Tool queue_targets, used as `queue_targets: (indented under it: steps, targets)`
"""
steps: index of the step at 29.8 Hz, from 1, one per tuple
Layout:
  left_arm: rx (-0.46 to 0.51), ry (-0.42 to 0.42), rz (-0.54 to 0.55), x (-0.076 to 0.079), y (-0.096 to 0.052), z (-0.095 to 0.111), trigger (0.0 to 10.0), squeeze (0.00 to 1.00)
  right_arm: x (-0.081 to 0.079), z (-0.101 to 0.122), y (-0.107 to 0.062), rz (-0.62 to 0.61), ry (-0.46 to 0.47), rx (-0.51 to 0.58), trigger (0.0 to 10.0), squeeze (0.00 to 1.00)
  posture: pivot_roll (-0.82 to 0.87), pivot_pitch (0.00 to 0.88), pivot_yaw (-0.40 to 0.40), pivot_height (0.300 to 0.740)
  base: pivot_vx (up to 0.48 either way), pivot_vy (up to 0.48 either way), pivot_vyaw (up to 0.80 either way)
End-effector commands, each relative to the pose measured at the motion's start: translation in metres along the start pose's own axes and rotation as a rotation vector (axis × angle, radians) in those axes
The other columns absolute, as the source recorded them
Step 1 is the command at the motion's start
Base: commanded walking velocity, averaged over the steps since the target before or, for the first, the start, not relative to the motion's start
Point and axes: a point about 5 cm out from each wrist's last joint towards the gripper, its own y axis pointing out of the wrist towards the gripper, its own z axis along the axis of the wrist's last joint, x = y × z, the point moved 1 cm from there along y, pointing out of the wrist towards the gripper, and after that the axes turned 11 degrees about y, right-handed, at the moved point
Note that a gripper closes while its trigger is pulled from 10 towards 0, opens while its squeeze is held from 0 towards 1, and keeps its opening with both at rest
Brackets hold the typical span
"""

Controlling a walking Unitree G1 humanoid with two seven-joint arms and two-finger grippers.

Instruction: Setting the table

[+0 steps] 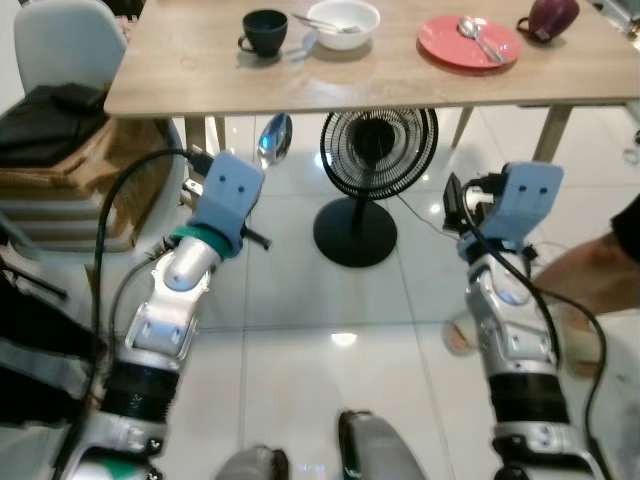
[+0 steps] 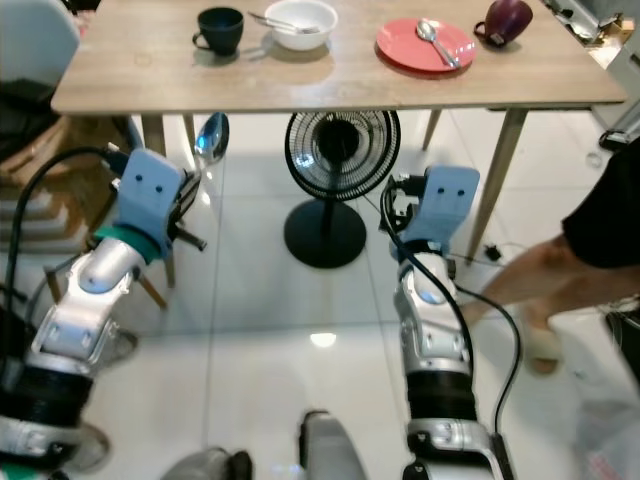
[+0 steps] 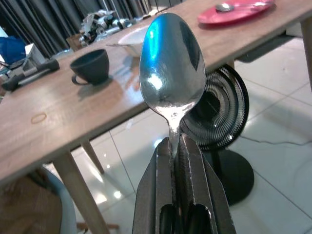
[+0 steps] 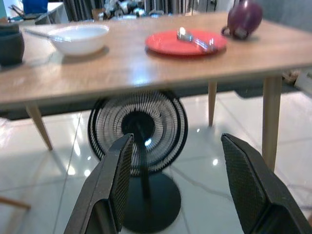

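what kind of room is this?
Likely a home dining area: a wooden table set with a bowl, red plate and cups, a chair beside it, and a fan on glossy floor tiles.

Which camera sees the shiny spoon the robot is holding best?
The left wrist view: the spoon looms large and sharp, its handle pinched in the left gripper. Both eye views show it small, poking up below the table edge. The right wrist view faces the fan.

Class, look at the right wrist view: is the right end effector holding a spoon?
No. The right end effector is open with nothing between its fingers; the spoon is clamped in the left end effector.
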Motion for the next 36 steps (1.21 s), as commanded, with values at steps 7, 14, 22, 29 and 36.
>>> queue_targets:
  steps: [7,14,22,29,36]
  targets:
    - [-0.026,0.002,0.003,-0.0011,-0.0036,-0.0087,10.0,0.0,-0.0034,-0.0055,-0.0011,0.009,0.011,-0.026,10.0,0.0,-0.1,0.052,0.05,0.74,0.457,0.0,-0.23]
    - [-0.024,0.002,0.003,-0.0016,-0.0035,-0.0089,10.0,0.0,-0.0027,-0.0057,-0.0009,0.008,0.002,-0.027,10.0,0.0,-0.1,0.048,0.051,0.74,0.456,0.0,-0.46]
    - [-0.022,0.002,0.003,-0.0023,-0.0032,-0.0085,10.0,0.0,-0.0021,-0.0053,-0.0015,0.004,0.0,-0.023,10.0,0.0,-0.1,0.054,0.053,0.74,0.456,0.0,-0.4]
    - [-0.021,0.001,0.002,-0.002,-0.0027,-0.0082,10.0,0.0,-0.0024,-0.0052,-0.0018,0.006,-0.002,-0.021,10.0,0.0,-0.1,0.06,0.053,0.74,0.455,0.0,0.0]
    - [-0.022,0.0,0.0,-0.0015,-0.0028,-0.0083,10.0,0.0,-0.0026,-0.0056,-0.0021,0.006,-0.003,-0.023,10.0,0.0,-0.1,0.062,0.054,0.74,0.455,0.0,0.0]
